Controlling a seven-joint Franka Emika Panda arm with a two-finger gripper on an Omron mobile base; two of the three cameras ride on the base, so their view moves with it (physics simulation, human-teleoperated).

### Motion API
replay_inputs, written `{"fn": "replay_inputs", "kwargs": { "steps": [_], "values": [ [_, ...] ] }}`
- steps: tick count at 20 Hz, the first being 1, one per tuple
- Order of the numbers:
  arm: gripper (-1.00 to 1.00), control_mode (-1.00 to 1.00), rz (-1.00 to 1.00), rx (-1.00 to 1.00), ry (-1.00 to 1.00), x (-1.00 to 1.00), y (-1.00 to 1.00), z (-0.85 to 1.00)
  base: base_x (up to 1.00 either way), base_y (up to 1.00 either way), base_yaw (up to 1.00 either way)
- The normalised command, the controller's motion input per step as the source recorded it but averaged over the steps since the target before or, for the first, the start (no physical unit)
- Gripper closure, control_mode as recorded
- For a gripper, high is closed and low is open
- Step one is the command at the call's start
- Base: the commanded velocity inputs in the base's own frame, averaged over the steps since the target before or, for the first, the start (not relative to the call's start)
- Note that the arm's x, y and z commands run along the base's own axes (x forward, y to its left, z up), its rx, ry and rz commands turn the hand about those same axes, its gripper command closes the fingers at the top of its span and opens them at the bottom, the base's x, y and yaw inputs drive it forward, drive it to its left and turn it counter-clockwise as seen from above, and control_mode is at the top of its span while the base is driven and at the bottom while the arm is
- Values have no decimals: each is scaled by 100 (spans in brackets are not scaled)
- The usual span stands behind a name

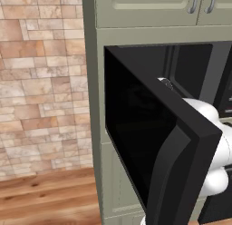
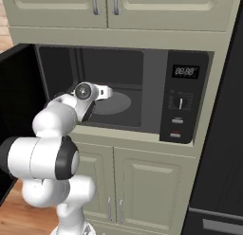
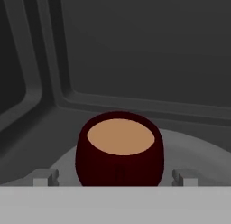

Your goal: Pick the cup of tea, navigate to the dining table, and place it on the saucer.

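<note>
The cup of tea (image 3: 119,151), a small dark maroon cup with brownish tea inside, stands on the grey turntable (image 3: 189,151) inside the open microwave. My gripper (image 3: 115,178) is open, with one fingertip on each side of the cup and a gap between each tip and the cup's wall. In the right base view the hand (image 2: 97,92) reaches into the microwave cavity and hides the cup. The dining table and the saucer are out of view.
The black microwave door (image 1: 149,138) swings wide open to the left, close to my arm (image 1: 206,115). The control panel (image 2: 182,96) is right of the cavity. Pale green cabinets (image 2: 142,182) sit above and below. A dark appliance (image 2: 223,149) stands at the right.
</note>
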Motion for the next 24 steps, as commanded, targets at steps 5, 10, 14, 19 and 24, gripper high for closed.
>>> {"fn": "replay_inputs", "kwargs": {
  "steps": [5,10,14,19,24],
  "values": [
    [-100,-100,0,0,0,5,0,-10,0,0,0],
    [-100,-100,0,0,0,2,0,-11,0,0,0],
    [-100,-100,0,0,0,1,0,-9,0,0,0],
    [100,-100,0,0,0,2,0,-8,0,0,0],
    [100,-100,0,0,0,2,0,-3,0,0,0]
  ]
}}
